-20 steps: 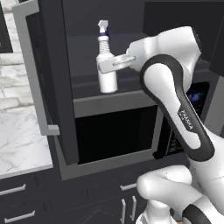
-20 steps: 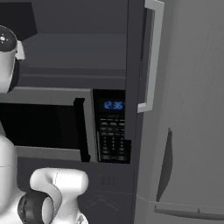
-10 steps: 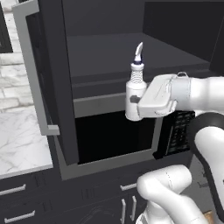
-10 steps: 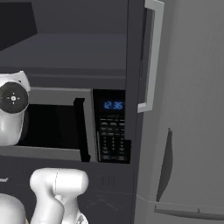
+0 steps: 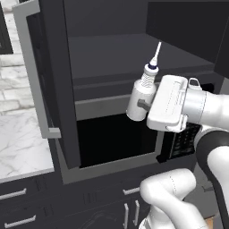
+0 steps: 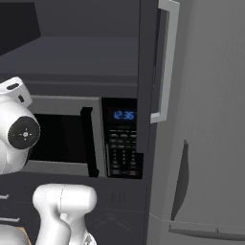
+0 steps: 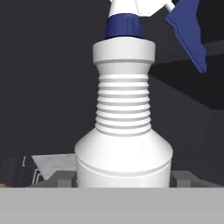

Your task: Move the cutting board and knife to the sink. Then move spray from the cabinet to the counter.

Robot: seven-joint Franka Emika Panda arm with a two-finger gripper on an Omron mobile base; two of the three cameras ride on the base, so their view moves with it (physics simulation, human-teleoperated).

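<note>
The end effector [image 5: 142,104] grips the spray [image 5: 142,91] by its lower body, its jaws closed against the white sides of the bottle. The spray hangs in the air in front of the open cabinet [image 5: 62,80], tilted a little so that its thin pointed nozzle leans up and to the right. Seen from the hand, the spray [image 7: 124,131] stands very close, with a ribbed white neck, a dark blue collar and a blue trigger at the upper right. Behind and below the bottle is the dark glass door of a closed microwave [image 5: 114,138], and the cabinet shelf above it is bare where I can see it. The cabinet door [image 5: 38,67] stands swung open to the left, its grey bar handle facing out. Beyond it lies the white marble bench [image 5: 20,138]. From the right side, the microwave's keypad and blue clock [image 6: 123,115] show beside a tall grey fridge [image 6: 206,119].
</note>
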